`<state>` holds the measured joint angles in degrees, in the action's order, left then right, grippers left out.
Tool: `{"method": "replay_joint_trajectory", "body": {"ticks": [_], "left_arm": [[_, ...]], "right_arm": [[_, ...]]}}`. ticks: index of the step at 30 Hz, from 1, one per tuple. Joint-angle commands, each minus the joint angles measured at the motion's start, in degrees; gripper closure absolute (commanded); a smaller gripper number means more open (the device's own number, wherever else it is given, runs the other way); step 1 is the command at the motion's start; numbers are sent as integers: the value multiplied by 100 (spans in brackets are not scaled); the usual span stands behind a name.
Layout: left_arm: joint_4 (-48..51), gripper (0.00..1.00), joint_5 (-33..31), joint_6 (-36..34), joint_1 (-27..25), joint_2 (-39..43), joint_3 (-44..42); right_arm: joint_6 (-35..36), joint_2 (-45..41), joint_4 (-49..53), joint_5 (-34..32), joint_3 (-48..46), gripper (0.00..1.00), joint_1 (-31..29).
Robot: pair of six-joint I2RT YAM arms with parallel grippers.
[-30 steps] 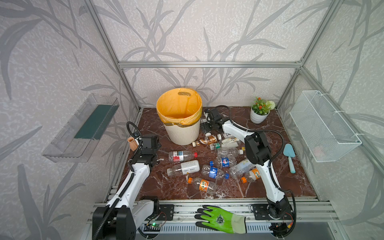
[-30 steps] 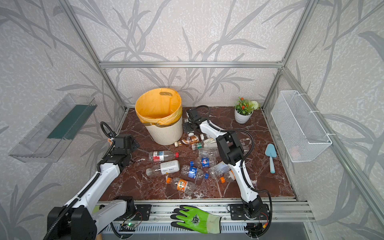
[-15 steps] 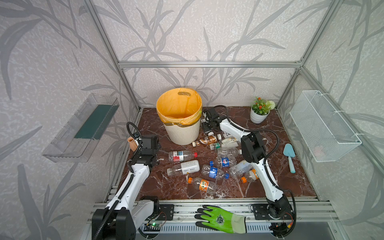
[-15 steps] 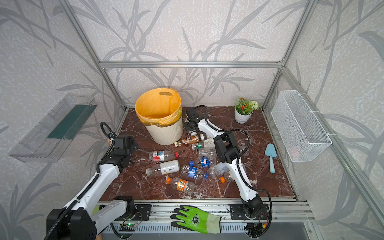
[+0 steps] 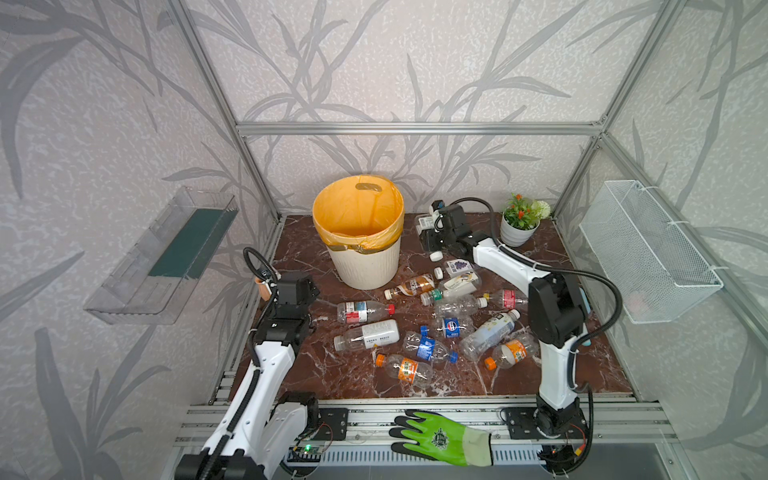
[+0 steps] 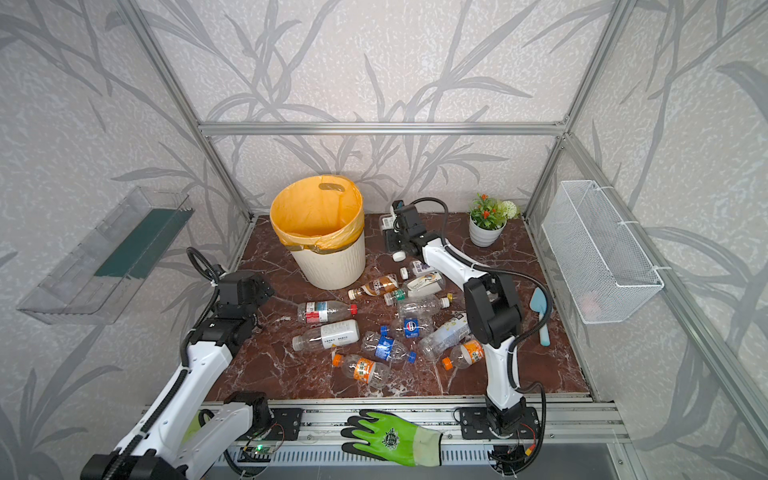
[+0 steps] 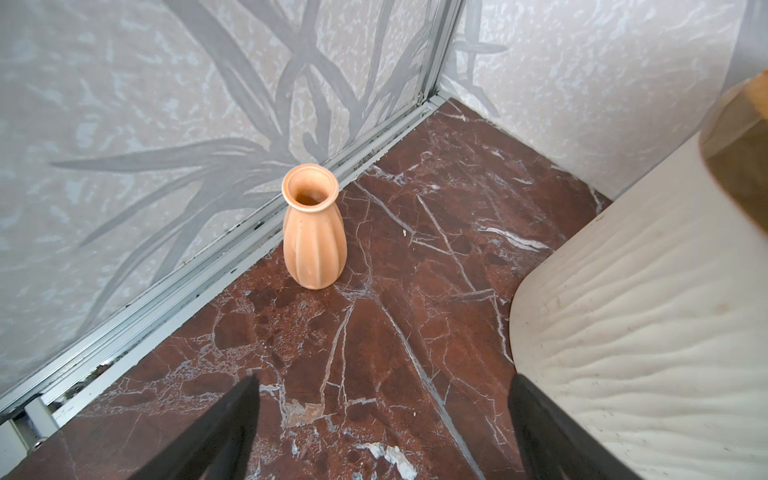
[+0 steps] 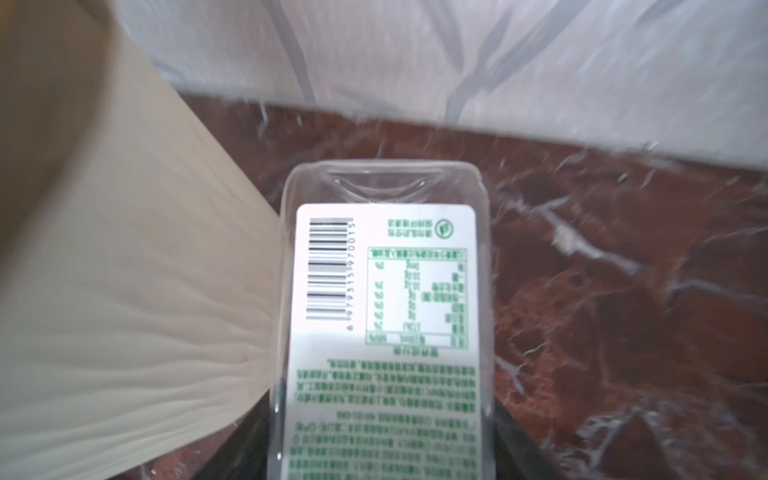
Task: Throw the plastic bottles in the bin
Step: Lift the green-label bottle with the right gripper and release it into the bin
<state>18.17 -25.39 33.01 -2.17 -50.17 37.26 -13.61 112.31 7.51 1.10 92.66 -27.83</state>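
Note:
The bin (image 5: 365,266) is cream, ribbed and lined with an orange bag; it stands at the back in both top views and shows as well in a top view (image 6: 332,266). My right gripper (image 5: 434,232) is just right of it, shut on a clear plastic bottle (image 8: 386,291) with a white, green-printed label. The bin wall (image 8: 124,291) is close beside that bottle. Several plastic bottles (image 5: 370,334) lie scattered on the marble floor in front of the bin. My left gripper (image 7: 382,399) is open and empty, left of the bin (image 7: 644,311).
A terracotta vase (image 7: 313,232) stands by the left wall. A white flower pot (image 5: 517,228) stands at the back right. On the right are a wire basket (image 5: 648,253) on the wall and a blue trowel (image 6: 540,316). A green glove (image 5: 440,436) lies on the front rail.
My right gripper has closed on the white-labelled bottle beside the bin, and that arm's elbow has swung to the right. The left arm has moved slightly.

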Motion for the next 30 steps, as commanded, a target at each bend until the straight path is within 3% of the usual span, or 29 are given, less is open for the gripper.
{"method": "replay_joint_trajectory", "body": {"ticks": [1,7,11,15,19,20,22,24,27,30], "left_arm": [[214,7,-144,64,-66,220,-100],[406,8,-205,-3,-206,452,-35],[507,8,-306,-165,-462,627,1],[619,7,-646,-302,-906,729,73],[805,8,-910,-342,-1309,855,146],[843,7,-939,-356,-1374,911,150],[918,7,-1009,-390,-1473,1013,166],[1038,7,-1084,-435,-1539,1125,207],[1167,7,-1163,-542,-1600,1261,254],[1180,7,-1147,-693,-1700,1350,289]], "right_arm": [[-63,-825,-1069,113,-229,46,78],[-256,-1877,-1707,458,-308,46,76],[-391,-2127,-1858,769,-135,46,-158],[-255,-1519,-1289,1228,653,44,-663],[-323,-315,-428,1489,1877,41,-940],[-300,35,-75,1638,2340,39,-963],[-13,487,789,1638,3258,26,-1019],[388,717,1704,1102,4144,0,-1027],[687,338,1873,692,4250,1,-938],[815,-536,1275,563,3355,1,-809]]}}
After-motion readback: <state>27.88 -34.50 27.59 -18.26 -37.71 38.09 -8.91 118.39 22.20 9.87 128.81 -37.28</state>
